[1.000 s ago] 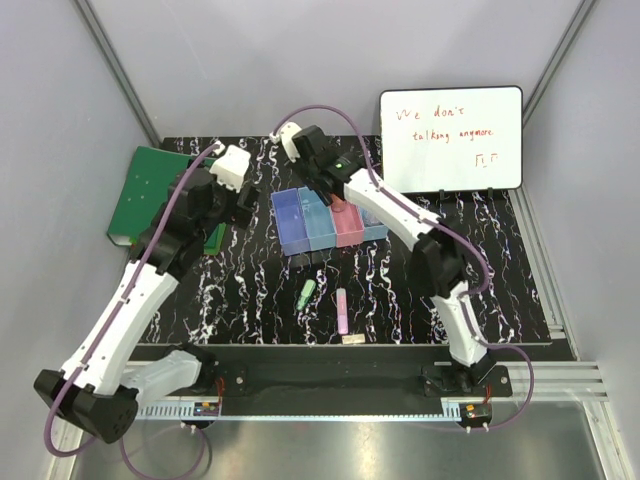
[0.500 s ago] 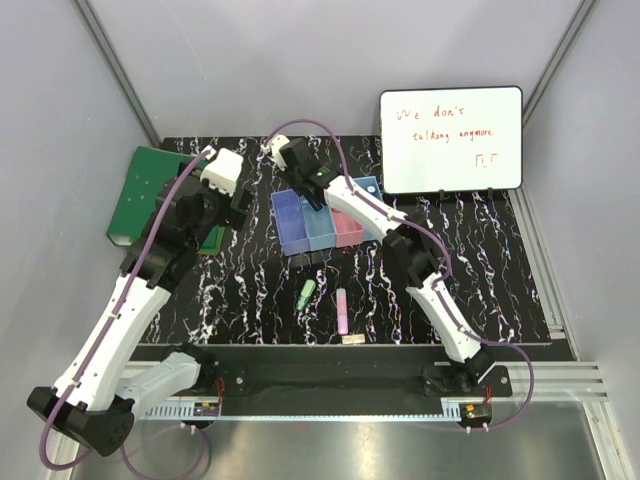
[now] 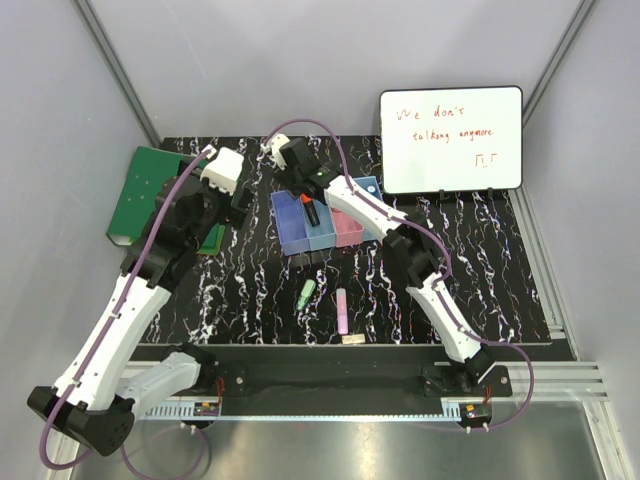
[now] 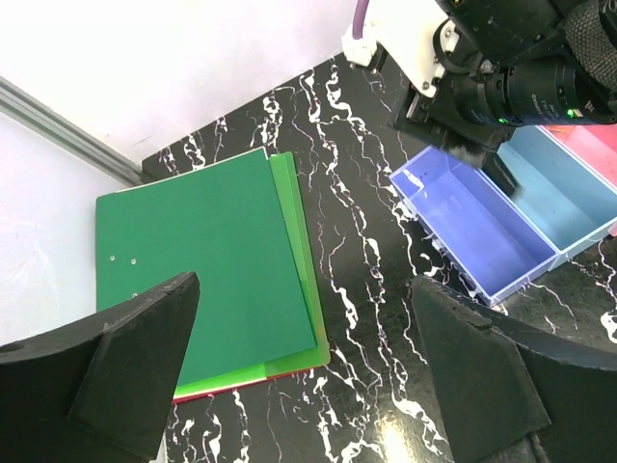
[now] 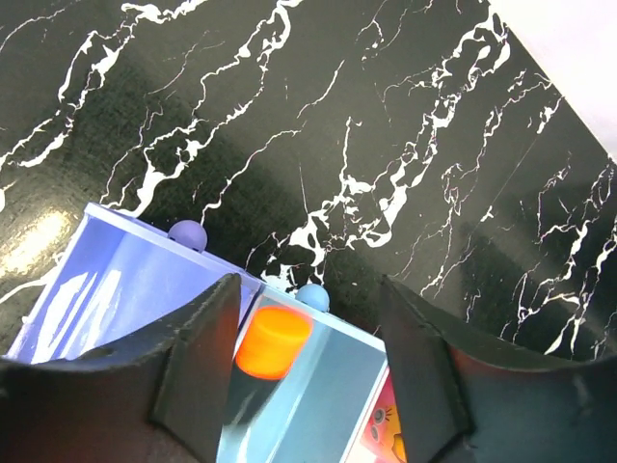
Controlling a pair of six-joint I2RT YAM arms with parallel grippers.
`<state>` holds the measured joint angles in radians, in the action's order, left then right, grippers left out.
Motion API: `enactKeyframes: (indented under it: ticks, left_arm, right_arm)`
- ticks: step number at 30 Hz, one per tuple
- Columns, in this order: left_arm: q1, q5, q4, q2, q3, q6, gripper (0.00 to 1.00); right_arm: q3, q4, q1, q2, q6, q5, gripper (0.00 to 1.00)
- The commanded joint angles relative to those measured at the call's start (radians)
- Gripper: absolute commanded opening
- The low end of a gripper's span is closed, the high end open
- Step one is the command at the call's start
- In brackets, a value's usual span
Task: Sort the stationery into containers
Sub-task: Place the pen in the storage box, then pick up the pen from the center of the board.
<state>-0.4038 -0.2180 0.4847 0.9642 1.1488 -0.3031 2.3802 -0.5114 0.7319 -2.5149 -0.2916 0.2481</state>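
Observation:
The containers [image 3: 292,232] form a joined row at mid-table: blue, light blue and pink bins. My right gripper [image 3: 305,198] hangs over the light blue bin [image 5: 318,395] and stands open [image 5: 308,285]. Between its fingers an orange-capped black marker [image 5: 273,341] leans in that bin, with a gap to the right finger. The same marker [image 3: 311,212] shows from above. A green highlighter [image 3: 306,293], a pink highlighter [image 3: 342,311] and a beige eraser [image 3: 352,339] lie on the table in front of the bins. My left gripper [image 4: 308,386] is open and empty, left of the blue bin [image 4: 472,227].
A green binder [image 4: 212,270] lies at the back left, partly under my left gripper [image 3: 243,205]. A whiteboard [image 3: 450,140] with red writing stands at the back right. The pink bin [image 5: 386,434] holds a pink object with a cartoon face.
My right gripper moved left along the bins with the marker, then opened, and the marker now rests in the light blue bin. The left arm shifted slightly.

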Motion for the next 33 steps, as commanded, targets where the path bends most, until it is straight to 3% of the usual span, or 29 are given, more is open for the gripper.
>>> enactKeyframes:
  ticks: [1,2,6,10,13,18,21,26,33]
  left_arm:
    - [0.002,-0.001,-0.06,0.004,0.014,-0.013,0.99]
    - [0.002,-0.001,-0.06,0.002,0.014,-0.011,0.99]
    - [0.002,0.006,-0.058,-0.008,0.005,-0.005,0.99]
    - [0.002,0.017,-0.058,-0.028,-0.014,-0.027,0.99]
    - [0.002,0.052,-0.049,-0.051,-0.03,-0.068,0.99]
    - [0.002,0.068,-0.046,-0.091,-0.058,-0.096,0.99]
    - [0.0,0.06,-0.049,-0.114,-0.078,-0.116,0.99]
    - [0.002,0.045,-0.051,-0.131,-0.074,-0.137,0.99]
    - [0.002,0.069,-0.047,-0.128,-0.046,-0.133,0.99]
  right_arm:
    - [0.011,0.047,-0.006,0.042,-0.012,0.025,0.68]
    - [0.008,0.047,-0.006,0.048,-0.015,0.026,0.73]
    - [-0.015,0.047,-0.008,0.103,-0.012,0.048,0.74]
    - [-0.163,0.044,-0.006,0.284,0.028,0.059,0.78]
    - [-0.348,0.005,-0.008,0.463,0.032,-0.021,0.79]
    - [-0.674,-0.107,-0.006,0.788,-0.06,-0.295,0.78]
    - [-0.774,-0.231,-0.006,0.884,-0.038,-0.407,0.7]
    - [-0.93,-0.438,-0.006,0.97,-0.038,-0.68,0.68]
    - [-1.055,-0.521,-0.006,0.95,-0.012,-0.765,0.67]
